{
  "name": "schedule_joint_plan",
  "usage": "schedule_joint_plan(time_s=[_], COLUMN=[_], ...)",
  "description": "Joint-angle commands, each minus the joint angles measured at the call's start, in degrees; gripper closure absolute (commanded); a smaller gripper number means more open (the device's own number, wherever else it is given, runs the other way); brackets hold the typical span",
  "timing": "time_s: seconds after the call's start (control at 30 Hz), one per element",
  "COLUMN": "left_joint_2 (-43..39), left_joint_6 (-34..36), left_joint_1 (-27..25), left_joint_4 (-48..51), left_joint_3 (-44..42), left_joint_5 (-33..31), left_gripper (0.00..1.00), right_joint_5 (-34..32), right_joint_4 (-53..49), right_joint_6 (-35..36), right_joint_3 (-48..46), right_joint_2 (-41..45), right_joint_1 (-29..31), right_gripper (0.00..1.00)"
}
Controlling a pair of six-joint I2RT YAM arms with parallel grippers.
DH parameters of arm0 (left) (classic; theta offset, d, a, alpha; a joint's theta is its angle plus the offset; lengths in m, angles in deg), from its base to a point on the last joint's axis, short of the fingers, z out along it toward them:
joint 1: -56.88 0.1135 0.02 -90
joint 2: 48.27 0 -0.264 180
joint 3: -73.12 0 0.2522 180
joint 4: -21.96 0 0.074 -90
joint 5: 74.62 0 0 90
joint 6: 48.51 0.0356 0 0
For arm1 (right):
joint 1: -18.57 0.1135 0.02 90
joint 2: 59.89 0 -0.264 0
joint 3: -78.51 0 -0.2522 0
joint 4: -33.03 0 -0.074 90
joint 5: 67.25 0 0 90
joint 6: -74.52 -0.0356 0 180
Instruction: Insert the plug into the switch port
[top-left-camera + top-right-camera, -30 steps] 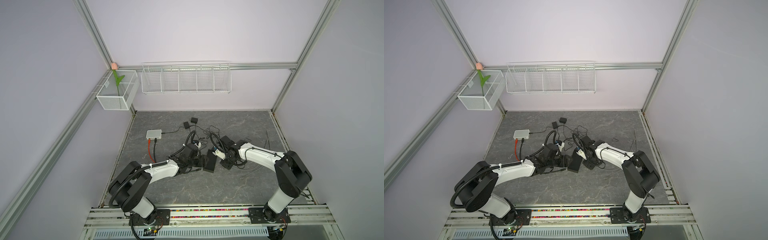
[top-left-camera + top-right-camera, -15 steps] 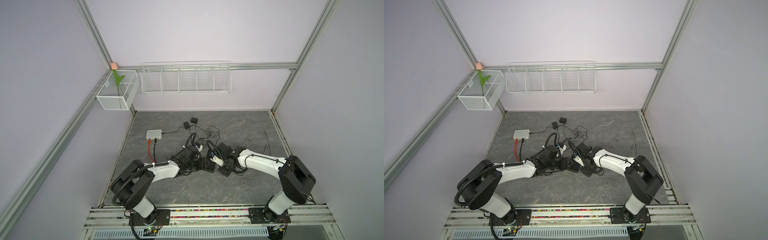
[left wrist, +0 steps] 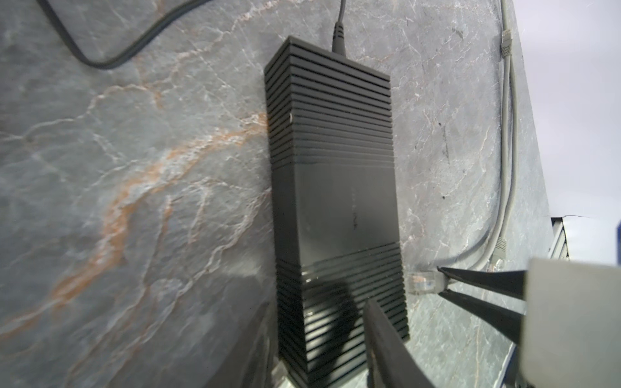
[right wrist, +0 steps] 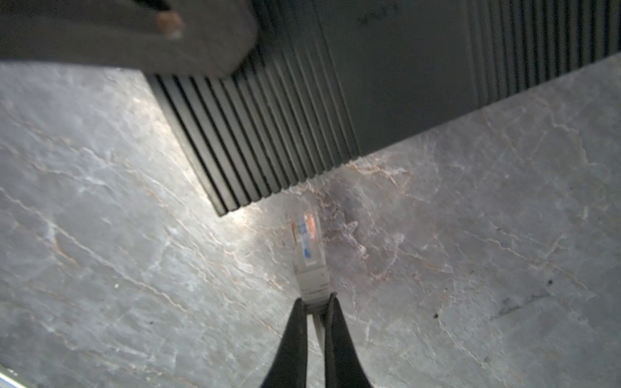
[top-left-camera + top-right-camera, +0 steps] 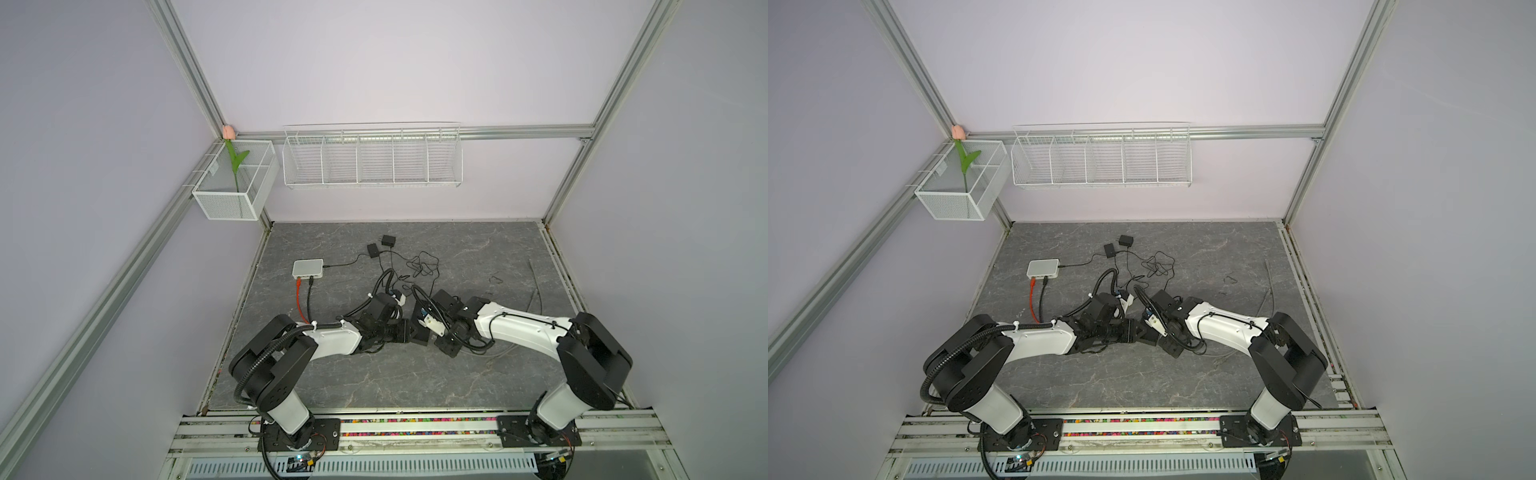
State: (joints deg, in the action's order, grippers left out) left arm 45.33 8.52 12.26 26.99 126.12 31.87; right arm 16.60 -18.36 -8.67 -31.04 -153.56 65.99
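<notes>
Front rail (image 5: 415, 428): runs along the near edge of the table (image 5: 374, 374), with the left arm (image 5: 332, 345) and right arm (image 5: 519, 328) bolted to it, both leaning in toward the middle.
Switch (image 3: 332, 201): black ribbed box lying flat at mid-table, a dark cord leaving its far end.
Left gripper (image 3: 317, 304): down low, one finger on each side of the Switch's near end. Whether they're pinching it, I can't tell.
Plug (image 4: 309, 250): clear, with coloured wires showing inside. Its tip points at the Switch's long side near a corner, just beside it with a sliver of table between, and it's not in a port.
Right gripper (image 4: 316, 302): fingers clamped tight on the back of the Plug, right where the cable goes in.
Grey cable (image 3: 504, 134): trails from the Plug toward the right edge.
White box (image 5: 308, 268): over by the left edge, a red lead (image 5: 300, 299) and a black one plugged into its near side.
Black adapters (image 5: 388, 240): two small ones toward the far edge, thin wire tangled beside them.
Wire rack (image 5: 372, 156): hung on the far wall.
Mesh basket (image 5: 232, 199): up at the far left corner, a pink tulip (image 5: 228, 132) standing in it.
</notes>
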Motion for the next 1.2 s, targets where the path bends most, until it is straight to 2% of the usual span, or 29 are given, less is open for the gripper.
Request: schedule_joint_plan(time_s=[0.0, 0.8, 1.17], left_joint_2=[0.01, 0.62, 0.15], left_joint_6=[0.10, -0.56, -0.34], left_joint_1=[-0.03, -0.82, -0.99], left_joint_4=[-0.67, -2.22, -1.96], left_joint_3=[-0.49, -1.28, -1.89], left_joint_5=[0.39, 0.30, 0.30], left_gripper=[0.60, 0.61, 0.62], right_joint_5=[0.07, 0.18, -2.17], right_joint_4=[-0.60, 0.85, 4.88], right_joint_6=[-1.27, -1.79, -2.98], right_joint_3=[2.00, 4.42, 3.65], right_joint_2=[-2.35, -4.68, -1.56], right_joint_1=[1.23, 4.53, 5.09], right_gripper=[0.93, 0.93, 0.93])
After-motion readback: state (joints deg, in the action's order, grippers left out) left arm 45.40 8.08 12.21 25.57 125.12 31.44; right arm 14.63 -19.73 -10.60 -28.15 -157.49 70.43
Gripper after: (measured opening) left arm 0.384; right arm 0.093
